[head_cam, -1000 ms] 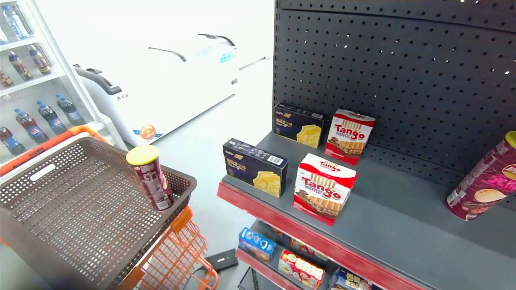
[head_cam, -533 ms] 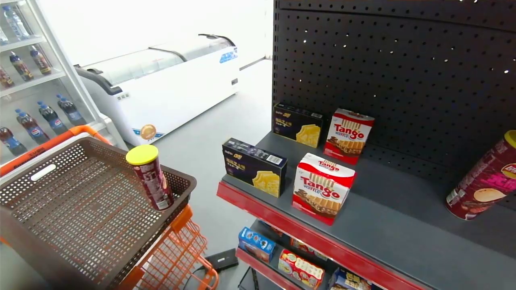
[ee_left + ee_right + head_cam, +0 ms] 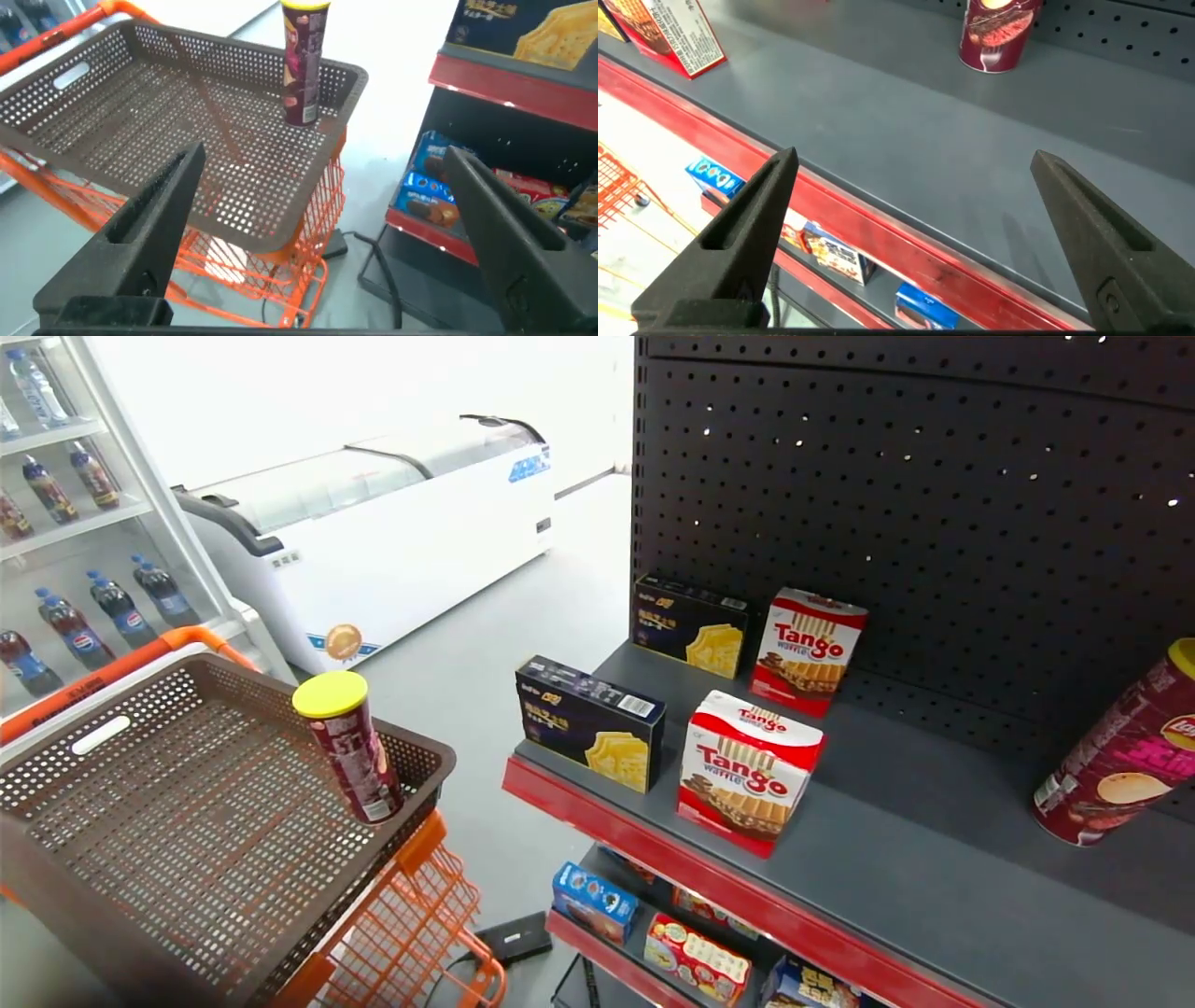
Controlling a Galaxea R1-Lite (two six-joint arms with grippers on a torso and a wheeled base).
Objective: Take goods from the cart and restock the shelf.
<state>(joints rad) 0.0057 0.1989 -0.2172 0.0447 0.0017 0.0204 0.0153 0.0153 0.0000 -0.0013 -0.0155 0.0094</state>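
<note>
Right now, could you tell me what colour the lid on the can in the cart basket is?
Yellow: the can's lid, clearest in the head view.

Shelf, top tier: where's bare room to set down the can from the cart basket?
The shelf is bare in a wide stretch between the front red-and-white wafer box and the chip can, from the pegboard to the red front edge. Crowded at the left end: it, the rear wafer box and two dark boxes stand close together.
</note>
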